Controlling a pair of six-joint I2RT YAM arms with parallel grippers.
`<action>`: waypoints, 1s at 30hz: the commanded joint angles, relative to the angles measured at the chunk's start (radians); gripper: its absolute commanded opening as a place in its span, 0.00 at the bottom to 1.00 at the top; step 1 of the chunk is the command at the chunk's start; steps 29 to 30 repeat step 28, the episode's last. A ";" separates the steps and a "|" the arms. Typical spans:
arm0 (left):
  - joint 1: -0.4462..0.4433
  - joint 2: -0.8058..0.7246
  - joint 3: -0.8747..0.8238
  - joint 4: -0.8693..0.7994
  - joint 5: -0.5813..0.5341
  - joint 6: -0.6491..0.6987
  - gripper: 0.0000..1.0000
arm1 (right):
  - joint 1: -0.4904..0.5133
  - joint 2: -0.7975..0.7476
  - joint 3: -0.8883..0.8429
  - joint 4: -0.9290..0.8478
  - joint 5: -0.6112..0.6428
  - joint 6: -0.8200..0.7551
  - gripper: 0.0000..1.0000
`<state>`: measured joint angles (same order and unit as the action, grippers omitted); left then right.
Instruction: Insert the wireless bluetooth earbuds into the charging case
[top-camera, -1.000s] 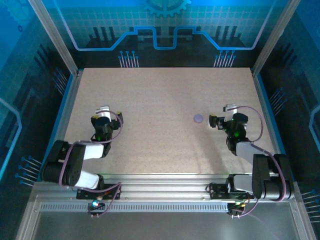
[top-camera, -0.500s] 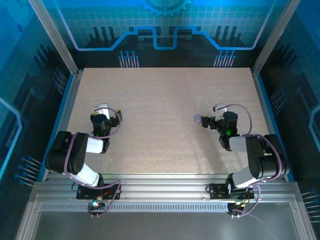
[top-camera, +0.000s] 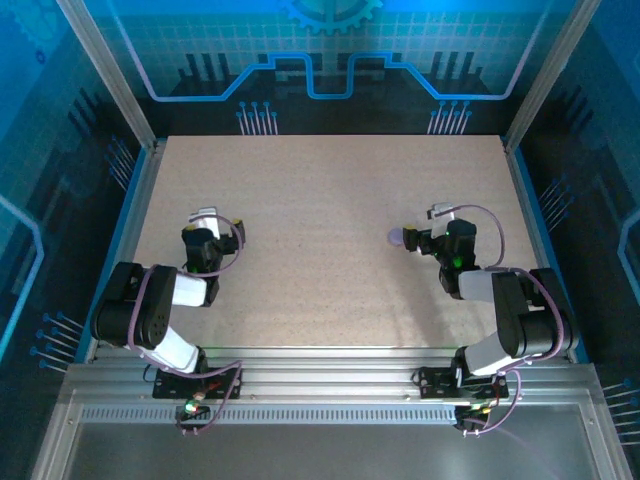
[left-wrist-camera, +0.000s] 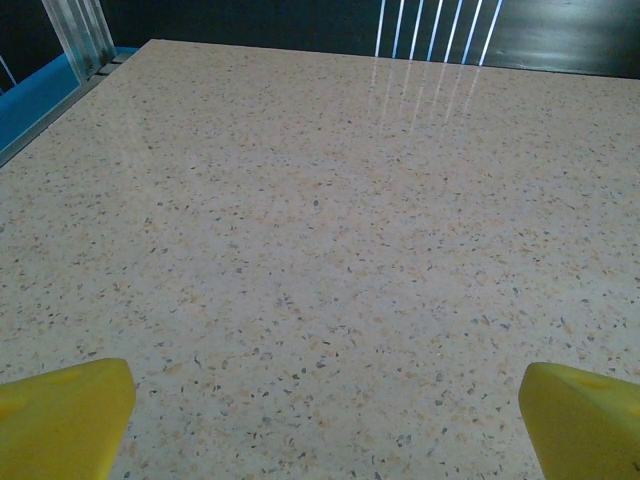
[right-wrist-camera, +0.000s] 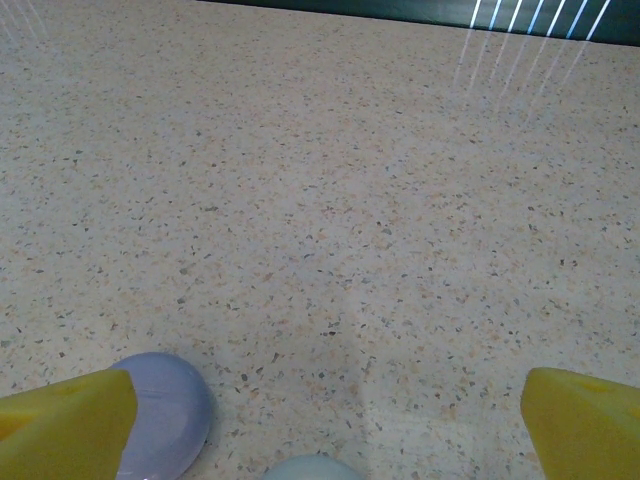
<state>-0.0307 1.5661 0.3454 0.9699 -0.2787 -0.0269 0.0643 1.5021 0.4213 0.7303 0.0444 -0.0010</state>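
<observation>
- Seen from above, a pale speckled surface (top-camera: 320, 190) lies inside an enclosure with blue-lit walls. Two dark robot arms are mounted side by side at its near edge.
- The left arm (top-camera: 170, 292) is folded back on the left side. The left jaws sit low over bare surface, well apart from the case.
- In the left wrist view, the left jaws stand wide open. Their two yellow fingertips (left-wrist-camera: 60, 415) sit in the bottom corners, with speckled surface between them.
- The right arm (top-camera: 505, 305) reaches in from the right side toward the middle. From above, the right jaws are right up against the charging case (top-camera: 397, 237), a small round lavender shape lying on the surface right of centre.
- In the right wrist view, the right jaws are also wide open, with yellow fingertips (right-wrist-camera: 65, 425) in the bottom corners.
- There the charging case (right-wrist-camera: 165, 415) rests on the surface inside the gap, close against the fingertip at the view's left. That fingertip overlaps the case's edge, and I cannot tell whether the two touch.
- A pale rounded piece (right-wrist-camera: 312, 468) shows at the bottom edge between the fingertips, just beside the case. It is mostly cut off, so I cannot tell what it is.
</observation>
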 joint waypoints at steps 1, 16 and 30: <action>0.003 -0.015 0.014 -0.002 0.019 -0.008 0.99 | -0.011 0.004 0.017 0.013 -0.013 -0.009 1.00; 0.002 -0.014 0.014 -0.002 0.019 -0.007 0.99 | -0.011 0.006 0.018 0.012 -0.012 -0.010 1.00; -0.001 -0.013 0.018 -0.007 0.056 0.011 0.99 | -0.015 0.005 0.019 0.014 -0.019 -0.008 1.00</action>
